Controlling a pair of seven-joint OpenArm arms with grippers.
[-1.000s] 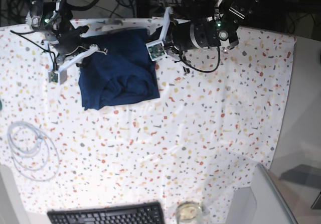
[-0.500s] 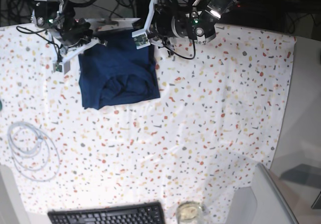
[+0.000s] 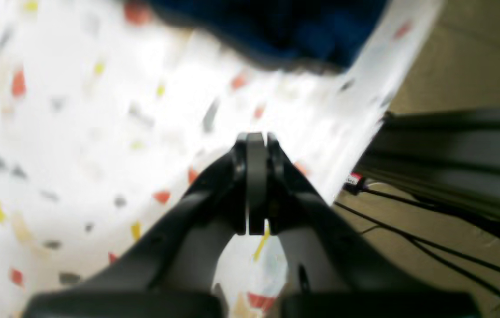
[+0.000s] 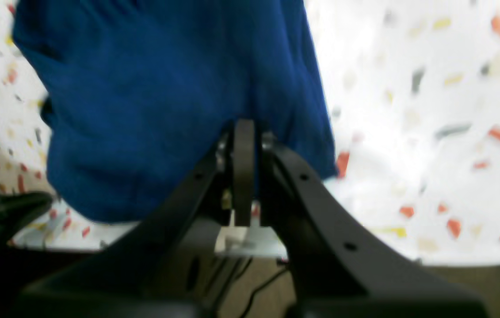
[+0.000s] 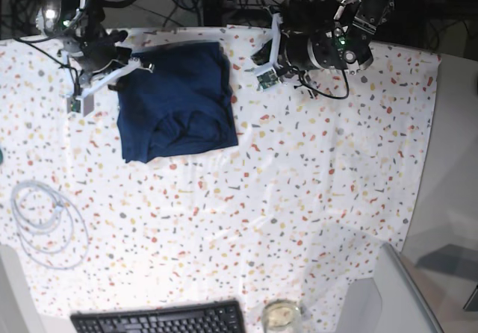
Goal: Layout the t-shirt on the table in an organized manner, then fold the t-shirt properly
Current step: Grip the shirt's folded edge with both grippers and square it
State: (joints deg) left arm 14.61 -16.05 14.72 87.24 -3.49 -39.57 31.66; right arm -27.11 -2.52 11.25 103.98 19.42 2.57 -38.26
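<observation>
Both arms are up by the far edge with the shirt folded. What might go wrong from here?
1. The t-shirt lies near the table's far edge; a nudge could push it off.
2. The right gripper sits shut beside the shirt's corner and might snag it.
3. The near hem looks bunched, so the fold may loosen.

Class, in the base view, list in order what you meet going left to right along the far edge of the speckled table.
Right gripper → folded navy-blue knit t-shirt → left gripper, all above the white terrazzo-speckled table.
</observation>
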